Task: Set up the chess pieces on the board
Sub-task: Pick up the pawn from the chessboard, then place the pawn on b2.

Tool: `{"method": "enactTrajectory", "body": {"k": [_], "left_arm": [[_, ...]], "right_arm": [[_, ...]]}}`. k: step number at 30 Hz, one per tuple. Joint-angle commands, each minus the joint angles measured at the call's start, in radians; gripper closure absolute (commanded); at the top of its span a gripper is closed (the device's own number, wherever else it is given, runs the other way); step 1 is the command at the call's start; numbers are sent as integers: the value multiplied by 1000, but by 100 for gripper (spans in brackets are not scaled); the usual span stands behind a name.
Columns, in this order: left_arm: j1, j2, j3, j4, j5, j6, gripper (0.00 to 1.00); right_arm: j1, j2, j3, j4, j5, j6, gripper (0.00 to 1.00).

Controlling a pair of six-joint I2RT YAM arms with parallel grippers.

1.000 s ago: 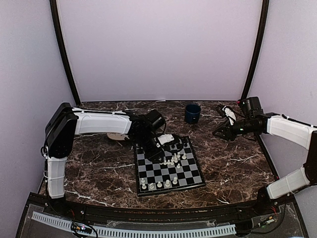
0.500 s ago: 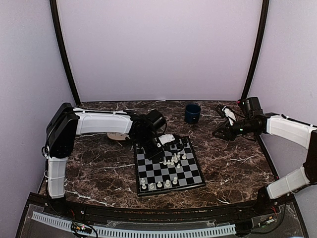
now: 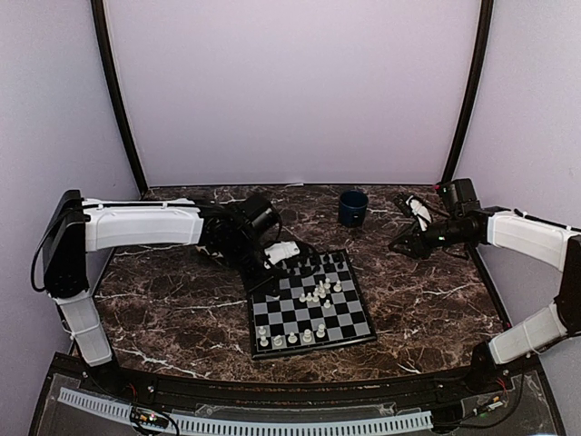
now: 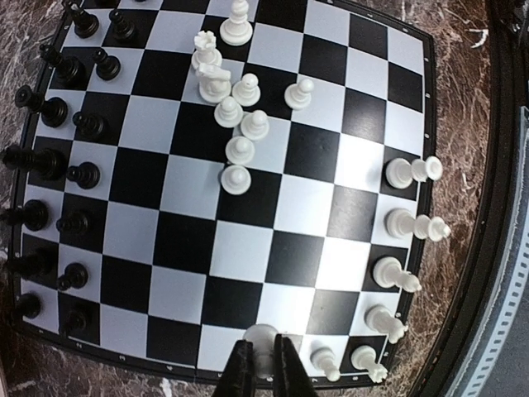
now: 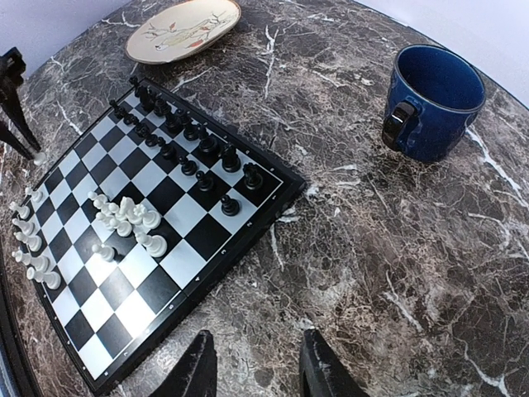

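Note:
The chessboard (image 3: 313,351) lies at the table's middle. Black pieces (image 3: 313,266) stand in two rows on its far side (image 4: 58,157). Several white pieces (image 3: 290,338) stand along the near edge (image 4: 405,248), and a loose white cluster (image 3: 316,292) crowds the middle (image 4: 235,124). My left gripper (image 3: 269,271) hangs over the board's left edge, shut on a white piece (image 4: 263,337) held between its fingertips (image 4: 240,376). My right gripper (image 3: 404,243) is open and empty over bare table right of the board (image 5: 178,265).
A blue mug (image 3: 353,207) stands behind the board's far right corner (image 5: 434,103). A round beige plate (image 5: 183,29) lies off the board's far left corner, under my left arm. Purple walls close in the table.
My left arm has pulled back and to the left, from over the board's far middle to its left edge, with the white piece in its jaws. The right arm has not moved.

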Motion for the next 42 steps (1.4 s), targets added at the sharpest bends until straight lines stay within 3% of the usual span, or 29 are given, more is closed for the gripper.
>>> {"method": "enactTrajectory", "body": {"k": [1, 18, 42], "left_arm": [[-23, -91, -81, -28, 18, -9, 94], [-112, 7, -81, -15, 7, 24, 94], [-127, 67, -68, -4, -21, 19, 90]], "right_arm": [[-5, 14, -4, 12, -17, -1, 65], [-5, 16, -3, 10, -12, -2, 65], [-5, 37, 4, 3, -32, 2, 65]]}}
